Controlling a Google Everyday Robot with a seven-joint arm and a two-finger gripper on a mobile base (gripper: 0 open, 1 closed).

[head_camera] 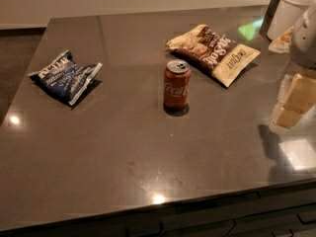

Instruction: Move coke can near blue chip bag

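Observation:
The coke can [177, 87] stands upright near the middle of the dark countertop [98, 147]. It is red with white script and a silver top. The blue chip bag [65, 76] lies flat at the left, well apart from the can. My gripper [292, 102] is at the right edge of the view, cream-coloured, well above the counter and well to the right of the can. It touches neither the can nor the blue chip bag. Its white arm [305, 33] rises above it.
A larger brown and cream chip bag [213, 52] lies just behind and to the right of the can. A white container [291, 11] stands at the back right corner. The counter's front edge [158, 206] runs along the bottom.

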